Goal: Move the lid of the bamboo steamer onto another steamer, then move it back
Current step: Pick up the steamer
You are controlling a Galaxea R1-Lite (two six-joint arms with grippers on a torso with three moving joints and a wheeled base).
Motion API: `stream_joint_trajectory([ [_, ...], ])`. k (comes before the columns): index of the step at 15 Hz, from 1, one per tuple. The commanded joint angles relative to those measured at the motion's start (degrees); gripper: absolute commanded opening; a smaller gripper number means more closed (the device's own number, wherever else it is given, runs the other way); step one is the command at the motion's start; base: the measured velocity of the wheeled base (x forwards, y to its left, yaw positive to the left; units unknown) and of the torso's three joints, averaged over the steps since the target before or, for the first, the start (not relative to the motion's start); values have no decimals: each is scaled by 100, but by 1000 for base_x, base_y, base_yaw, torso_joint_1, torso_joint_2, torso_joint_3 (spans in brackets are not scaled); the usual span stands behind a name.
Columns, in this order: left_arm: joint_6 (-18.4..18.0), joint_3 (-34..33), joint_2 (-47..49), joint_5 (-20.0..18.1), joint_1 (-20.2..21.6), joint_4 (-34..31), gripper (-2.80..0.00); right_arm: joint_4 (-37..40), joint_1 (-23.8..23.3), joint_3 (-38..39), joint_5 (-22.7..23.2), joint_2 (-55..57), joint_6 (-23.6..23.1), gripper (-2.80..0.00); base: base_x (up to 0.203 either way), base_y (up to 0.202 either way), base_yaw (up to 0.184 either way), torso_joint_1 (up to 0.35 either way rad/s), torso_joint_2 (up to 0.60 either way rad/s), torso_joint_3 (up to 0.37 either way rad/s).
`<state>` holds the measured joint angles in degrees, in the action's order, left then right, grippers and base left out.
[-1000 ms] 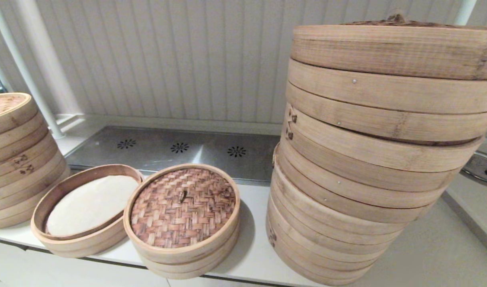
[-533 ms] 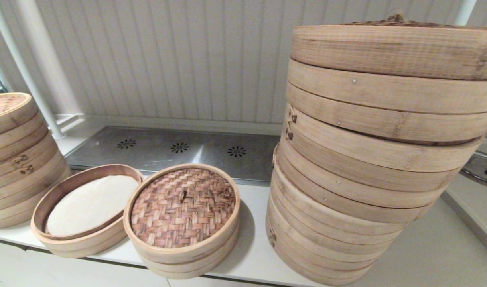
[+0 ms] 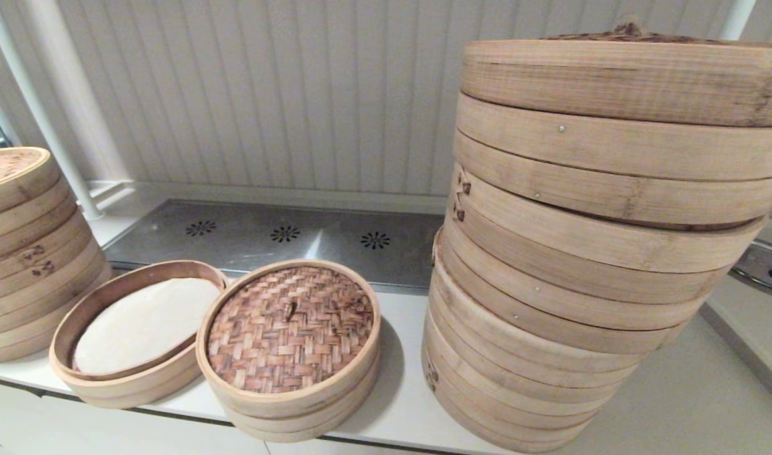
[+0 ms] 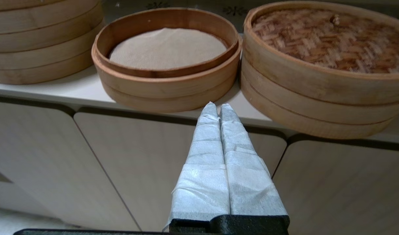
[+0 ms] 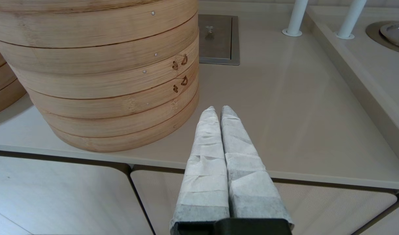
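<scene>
The small bamboo steamer lid [image 3: 289, 327] [image 4: 330, 42], brown woven with a tiny centre loop, sits on a small steamer near the counter's front edge. Just left of it stands the other small steamer [image 3: 136, 328] [image 4: 166, 49], uncovered, its white liner showing. My left gripper [image 4: 217, 107] is shut and empty, held below and in front of the counter edge, in line with the gap between the two small steamers. The right gripper [image 5: 218, 110] is shut and empty, low in front of the counter, right of the huge stack. Neither arm shows in the head view.
A huge stack of steamers [image 3: 588, 253] [image 5: 98, 71] fills the right of the counter. A medium stack [image 3: 25, 253] stands at the far left. A perforated metal plate [image 3: 278, 237] lies behind the small steamers. White posts [image 5: 295, 16] rise at the back.
</scene>
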<state>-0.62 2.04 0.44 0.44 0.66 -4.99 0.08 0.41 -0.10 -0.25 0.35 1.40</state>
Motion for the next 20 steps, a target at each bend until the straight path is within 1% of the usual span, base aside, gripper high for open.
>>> stream_joint_trajectory([
  [1,36,-54,-35,0,-22,95,-280,1,2,1,-2,9,0,-280,0,0,0,0,0,0],
  [2,80,-63,-35,9,-31,121,-280,1,2,1,-2,9,0,-280,0,0,0,0,0,0],
  [9,80,-54,-43,0,-31,102,-280,1,2,1,-2,9,0,-280,0,0,0,0,0,0],
  [13,-102,68,-41,-17,-26,-124,-280,1,2,1,-2,9,0,-280,0,0,0,0,0,0],
  [15,-123,736,162,-159,-25,-334,-280,1,2,1,-2,9,0,-280,0,0,0,0,0,0],
  [16,-70,1238,422,-303,-27,-463,-280,1,2,1,-2,9,0,-280,0,0,0,0,0,0],
  [18,51,2114,1180,-567,-28,-658,-280,1,11,1,-2,9,0,-280,0,0,0,0,0,0],
  [20,155,2848,2114,-715,-27,-740,-280,1,11,1,-2,9,0,-280,0,0,0,0,0,0],
])
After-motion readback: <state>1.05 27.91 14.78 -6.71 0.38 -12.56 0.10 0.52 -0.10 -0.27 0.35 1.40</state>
